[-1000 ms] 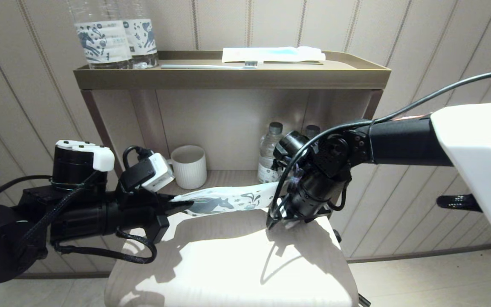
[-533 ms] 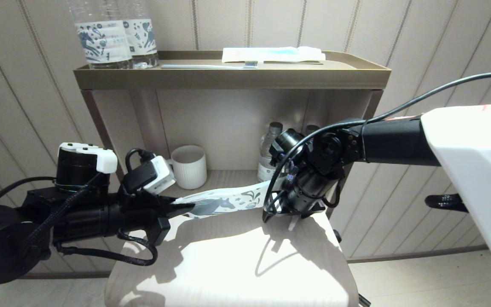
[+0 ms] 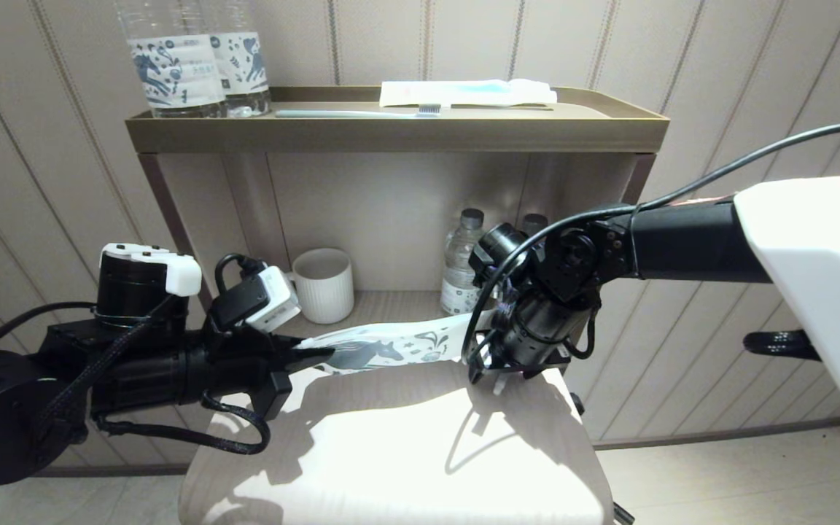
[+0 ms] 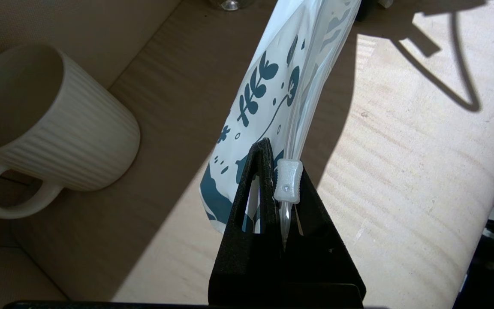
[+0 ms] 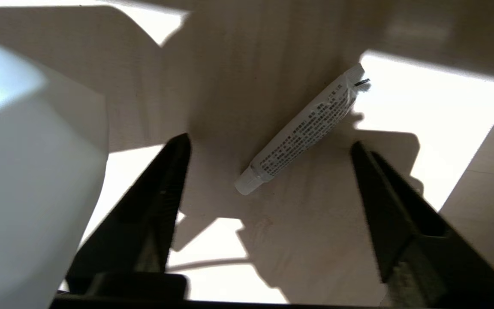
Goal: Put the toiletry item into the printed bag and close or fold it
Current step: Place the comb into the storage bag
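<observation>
**Meanwhile, we line up on the tube**

Our left gripper pinches the printed bag by its slider end, holding it above the tabletop; our right gripper, fingers wide, hovers over the toiletry item lying there, ready to pick.

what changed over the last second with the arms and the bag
The right gripper swung a little toward the robot's left, then back right, ending about where it began, open above the toiletry item on the wooden surface. Nothing was taken hold of or let go. The left gripper stayed shut on the printed bag, held off the surface; the mug and shelf bottles did not move.
</observation>
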Motion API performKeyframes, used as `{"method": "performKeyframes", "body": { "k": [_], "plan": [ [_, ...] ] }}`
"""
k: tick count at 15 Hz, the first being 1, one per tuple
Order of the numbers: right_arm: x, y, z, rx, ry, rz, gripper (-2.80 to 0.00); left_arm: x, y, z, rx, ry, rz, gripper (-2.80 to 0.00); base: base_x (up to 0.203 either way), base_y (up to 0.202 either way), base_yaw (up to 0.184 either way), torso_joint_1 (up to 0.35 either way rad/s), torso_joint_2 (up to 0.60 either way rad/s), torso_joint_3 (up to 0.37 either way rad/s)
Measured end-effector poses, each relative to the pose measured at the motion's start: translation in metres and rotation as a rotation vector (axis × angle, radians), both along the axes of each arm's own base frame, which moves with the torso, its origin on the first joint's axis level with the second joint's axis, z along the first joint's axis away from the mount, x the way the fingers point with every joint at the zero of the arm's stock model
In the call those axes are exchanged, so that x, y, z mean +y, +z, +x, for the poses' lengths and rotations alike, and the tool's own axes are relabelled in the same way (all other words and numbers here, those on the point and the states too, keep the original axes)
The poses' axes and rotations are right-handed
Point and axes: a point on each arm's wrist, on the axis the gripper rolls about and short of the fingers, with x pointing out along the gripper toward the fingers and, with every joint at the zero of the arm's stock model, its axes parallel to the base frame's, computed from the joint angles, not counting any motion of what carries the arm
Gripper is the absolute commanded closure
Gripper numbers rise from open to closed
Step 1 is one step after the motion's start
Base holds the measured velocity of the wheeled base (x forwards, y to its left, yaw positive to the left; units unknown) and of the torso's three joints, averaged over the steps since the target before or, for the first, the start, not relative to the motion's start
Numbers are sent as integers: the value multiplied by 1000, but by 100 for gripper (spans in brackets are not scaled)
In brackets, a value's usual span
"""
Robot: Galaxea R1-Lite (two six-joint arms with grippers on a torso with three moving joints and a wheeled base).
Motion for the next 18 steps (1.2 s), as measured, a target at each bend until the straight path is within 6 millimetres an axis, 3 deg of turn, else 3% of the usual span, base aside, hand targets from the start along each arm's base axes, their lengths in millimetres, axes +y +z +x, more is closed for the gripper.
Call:
{"method": "performKeyframes", "body": {
  "k": [11, 14, 18],
  "plan": [
    [-6, -1, -10, 27, 0, -12, 0, 0, 0, 0, 3, -3, -1, 0, 0, 0, 0, 0, 0, 0],
    [-18, 19, -31, 6, -2, -2, 0, -1, -2, 0, 9, -14, 1, 0, 0, 0, 0, 0, 0, 0],
    [-42, 71, -73, -102, 2, 68, 0, -13, -8, 1, 5, -42, 11, 0, 0, 0, 0, 0, 0, 0]
  ]
}}
